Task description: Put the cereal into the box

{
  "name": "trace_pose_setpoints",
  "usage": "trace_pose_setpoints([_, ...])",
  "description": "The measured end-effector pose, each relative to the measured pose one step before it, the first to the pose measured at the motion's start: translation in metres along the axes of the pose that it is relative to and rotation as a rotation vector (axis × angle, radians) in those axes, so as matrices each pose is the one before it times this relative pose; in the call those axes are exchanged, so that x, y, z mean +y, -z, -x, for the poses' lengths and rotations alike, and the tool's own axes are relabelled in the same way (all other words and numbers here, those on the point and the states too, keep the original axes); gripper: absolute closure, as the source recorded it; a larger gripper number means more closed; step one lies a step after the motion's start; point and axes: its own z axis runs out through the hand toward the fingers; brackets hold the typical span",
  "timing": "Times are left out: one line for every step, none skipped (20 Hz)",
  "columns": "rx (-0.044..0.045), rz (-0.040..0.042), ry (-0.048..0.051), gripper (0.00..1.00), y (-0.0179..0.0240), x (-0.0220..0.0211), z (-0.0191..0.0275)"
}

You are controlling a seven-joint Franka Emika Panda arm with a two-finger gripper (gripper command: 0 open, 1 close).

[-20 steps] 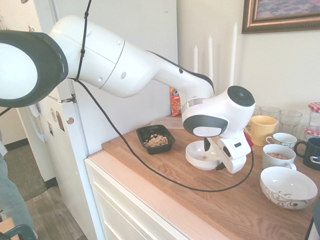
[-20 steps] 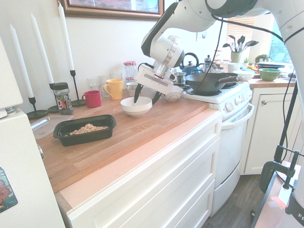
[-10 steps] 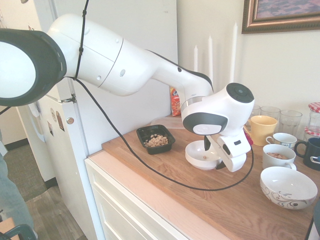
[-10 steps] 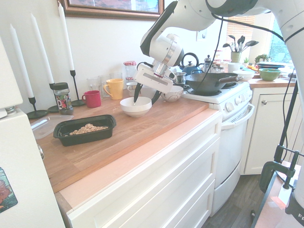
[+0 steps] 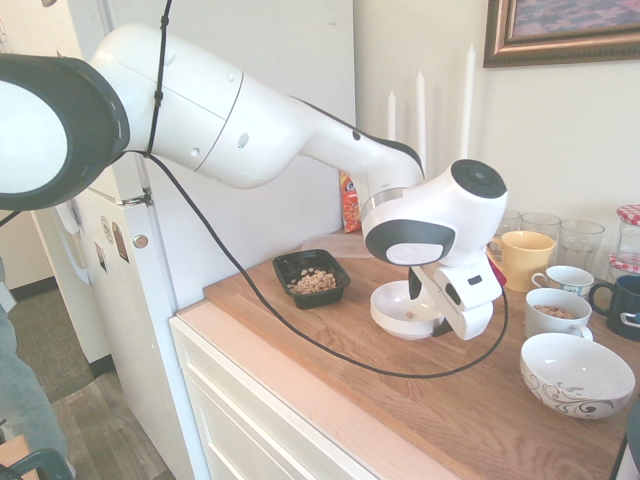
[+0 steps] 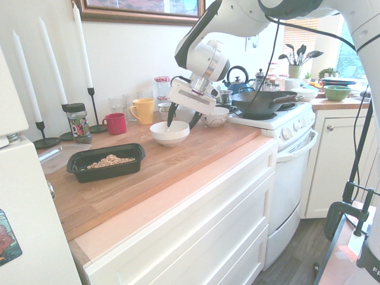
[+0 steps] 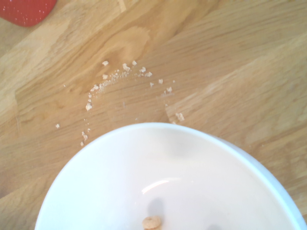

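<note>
Now we begin close, in the wrist view: one white bowl (image 7: 172, 187) fills the lower part, and we count one piece of cereal (image 7: 151, 222) on its floor, at the picture's lower edge. Beyond its rim, small crumbs (image 7: 120, 76) lie scattered on the wooden worktop (image 7: 230, 72), and one corner of something red (image 7: 26, 10) shows at the edge.

From the outside cameras, our hand (image 6: 181, 122) hangs just above this bowl (image 6: 170, 133), tilted steeply down, with its two dark fingers spread wide and nothing but the bowl's rim between them. So it is empty.

The box (image 6: 107, 161) is the one black tray on the worktop, well apart from the hand. In the second exterior view it lies to the left of the bowl, toward the fridge end, with its long axis running roughly along the worktop edge. It already holds a heap of cereal (image 6: 110, 160); the first exterior view shows the same heap (image 5: 313, 282) in the tray (image 5: 311, 277). We judge that most of the task is done, and that the last piece must travel sideways from the bowl to the box, away from the stove. It is tiny for such wide fingers, so it could slip.

Farther back we count one yellow mug (image 6: 142, 110), one red mug (image 6: 114, 123), one dark-lidded jar (image 6: 77, 122) and three white candles (image 6: 27, 77) by the wall
</note>
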Motion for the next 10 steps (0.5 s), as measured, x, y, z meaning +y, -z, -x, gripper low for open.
trace_pose_setpoints([0.00263,0.00033,0.00084,0.00,0.00153,-0.00127,0.00059])
trace_pose_setpoints([0.00365,0.00203,0.00228,0.00,0.00194,-0.00102,0.00065])
trace_pose_setpoints([0.00696,0.00782,0.00266,0.00,0.00218,-0.00087,0.00057])
trace_pose_setpoints([0.01130,0.01378,0.00564,0.00,0.00250,-0.00064,0.00030])
trace_pose_setpoints([0.01781,0.01971,0.00677,0.00,0.00421,-0.00131,0.00065])
trace_pose_setpoints([0.02469,0.02412,0.00605,0.00,0.00632,-0.00294,0.00196])
trace_pose_setpoints([0.02325,0.02119,0.00609,0.00,0.00705,-0.00396,0.00304])
trace_pose_setpoints([0.02129,0.01835,0.00670,0.00,0.00663,-0.00445,0.00405])
trace_pose_setpoints([0.01825,0.01655,0.00592,0.00,0.00615,-0.00463,0.00484])
trace_pose_setpoints([0.01364,0.01703,0.00450,0.00,0.00458,-0.00360,0.00451])
